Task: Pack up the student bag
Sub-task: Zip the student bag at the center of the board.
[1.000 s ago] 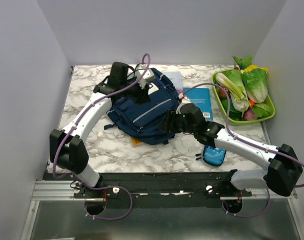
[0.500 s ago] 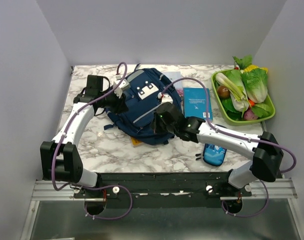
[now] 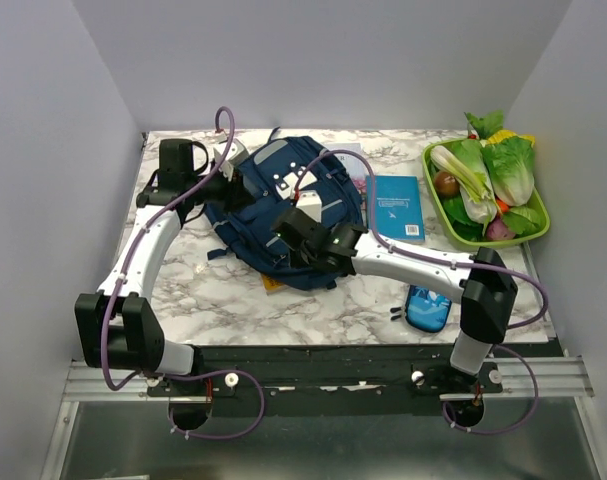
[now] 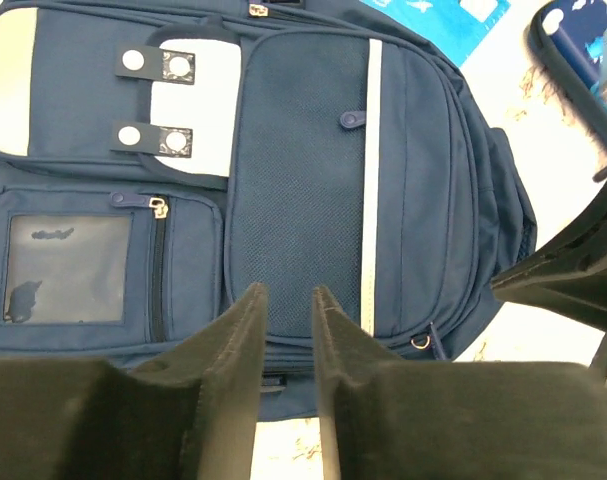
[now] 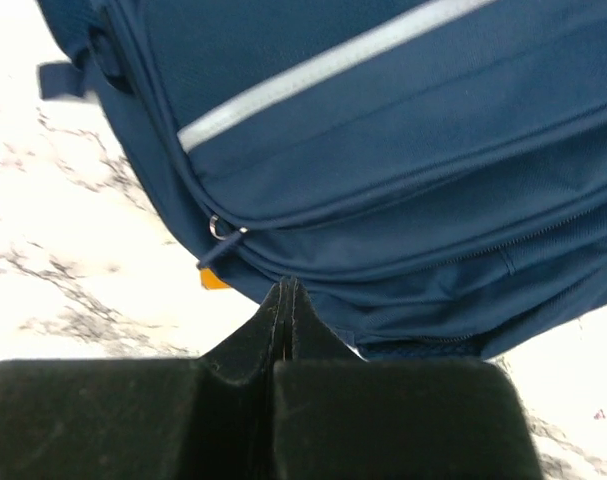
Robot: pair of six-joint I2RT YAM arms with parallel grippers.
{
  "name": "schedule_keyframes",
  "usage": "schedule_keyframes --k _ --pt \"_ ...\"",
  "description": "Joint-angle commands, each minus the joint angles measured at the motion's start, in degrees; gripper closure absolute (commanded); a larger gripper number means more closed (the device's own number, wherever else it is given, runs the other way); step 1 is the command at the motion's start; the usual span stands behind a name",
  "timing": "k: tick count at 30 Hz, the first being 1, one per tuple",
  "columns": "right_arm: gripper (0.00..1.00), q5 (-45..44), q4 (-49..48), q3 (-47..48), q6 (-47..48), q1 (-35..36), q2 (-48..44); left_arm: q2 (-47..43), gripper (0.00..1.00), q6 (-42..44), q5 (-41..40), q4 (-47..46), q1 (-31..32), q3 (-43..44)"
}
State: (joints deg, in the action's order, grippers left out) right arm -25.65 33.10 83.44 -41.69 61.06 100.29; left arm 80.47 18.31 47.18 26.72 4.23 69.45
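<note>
Since my right gripper (image 5: 283, 290) is pinched fully shut on nothing, right at the near edge of the bag (image 3: 253, 232), which lies flat in the middle of the table (image 3: 223, 290), it may only shove the bag sideways and miss the zip pull (image 5: 220, 228) just beside it. My left gripper (image 4: 288, 295) hovers over the bag's far-left edge, open a crack and empty. I judge that too narrow to pin fabric, so the bag could slide.
</note>
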Motion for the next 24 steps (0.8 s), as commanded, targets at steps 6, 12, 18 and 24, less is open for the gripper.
schedule_keyframes --k 6,12,18,24 --pt "0.2 6.6 10.0 8.7 -5.8 -0.3 6.7 -2.1 0.4 -6.4 -3.1 -4.7 -3.5 0.5" --pt "0.25 6.0 15.7 16.9 -11.4 -0.2 12.7 -1.5 0.34 -7.1 -4.7 -5.6 -3.7 -0.2" --pt "0.37 6.5 22.2 23.9 -15.6 -0.3 19.2 -1.2 0.34 -5.9 -5.0 -5.1 -5.2 -0.2" --pt "0.41 6.7 23.6 23.6 -17.2 -0.3 19.9 -1.2 0.34 -5.5 -5.1 -5.1 -5.4 -0.6"
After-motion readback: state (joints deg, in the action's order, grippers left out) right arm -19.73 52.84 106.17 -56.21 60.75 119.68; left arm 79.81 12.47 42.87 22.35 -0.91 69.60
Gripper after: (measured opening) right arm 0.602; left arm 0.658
